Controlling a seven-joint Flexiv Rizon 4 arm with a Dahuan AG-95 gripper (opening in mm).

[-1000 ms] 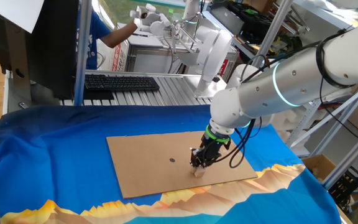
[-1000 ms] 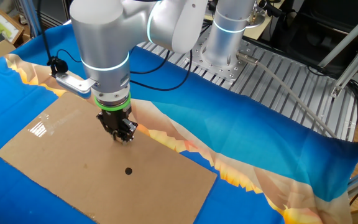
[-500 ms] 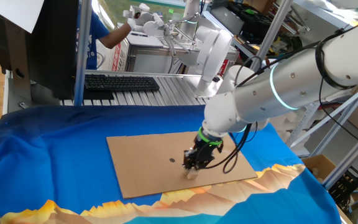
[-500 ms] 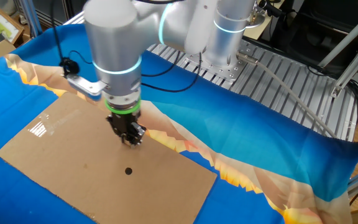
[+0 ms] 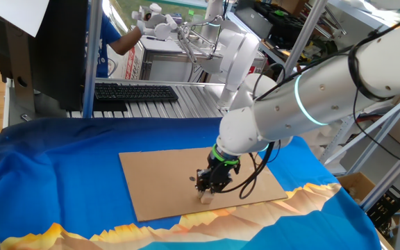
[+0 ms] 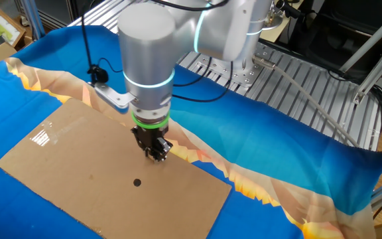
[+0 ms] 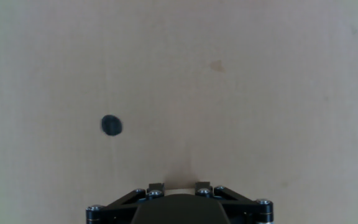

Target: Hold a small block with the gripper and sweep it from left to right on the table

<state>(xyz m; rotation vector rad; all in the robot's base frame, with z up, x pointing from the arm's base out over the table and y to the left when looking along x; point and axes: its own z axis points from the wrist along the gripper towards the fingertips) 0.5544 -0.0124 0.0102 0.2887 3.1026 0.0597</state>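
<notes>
My black gripper (image 5: 207, 189) hangs from the white arm under a green ring and is shut on the small block (image 5: 205, 198), a tiny pale beige cube pressed on the brown cardboard sheet (image 5: 158, 180). In the other fixed view the gripper (image 6: 156, 154) stands on the cardboard's far edge. In the hand view a pale strip of the block (image 7: 180, 188) shows between the fingers (image 7: 156, 186). The sheet lies on the table (image 5: 61, 167), draped in blue cloth.
A small dark round dot (image 5: 192, 178) sits on the cardboard just left of the gripper; it also shows in the other views (image 6: 136, 182) (image 7: 111, 126). A grey slatted bench with a black keyboard (image 5: 136, 91) stands behind the table. The cloth's orange-yellow pattern (image 5: 255, 208) runs along the front.
My gripper has slid across the cardboard with the block in it, leftwards in one fixed view and rightwards in the other, ending close to the dark dot.
</notes>
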